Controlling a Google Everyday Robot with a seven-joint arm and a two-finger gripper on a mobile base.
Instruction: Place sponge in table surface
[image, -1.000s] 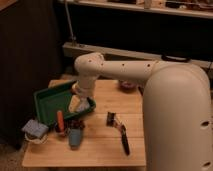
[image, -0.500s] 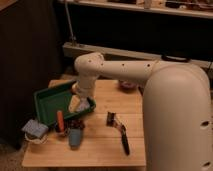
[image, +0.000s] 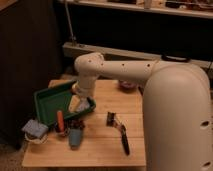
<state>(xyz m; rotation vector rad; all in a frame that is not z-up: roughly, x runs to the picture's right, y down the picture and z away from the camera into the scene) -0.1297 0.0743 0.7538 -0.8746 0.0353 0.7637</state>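
My gripper (image: 80, 103) hangs from the white arm over the near right corner of a green tray (image: 49, 99) on the wooden table (image: 102, 150). A pale yellowish lump (image: 75, 106), perhaps the sponge, sits right at the gripper, just above the tray's rim. I cannot tell whether it is held. A blue-grey sponge-like pad (image: 34, 128) lies on a white dish at the table's front left corner, apart from the gripper.
An orange-handled tool (image: 60, 121) and a blue cup (image: 75, 138) stand just in front of the tray. A black-handled brush (image: 120, 134) lies right of centre. A small bowl (image: 127, 85) sits at the back. Bare wood shows at the front.
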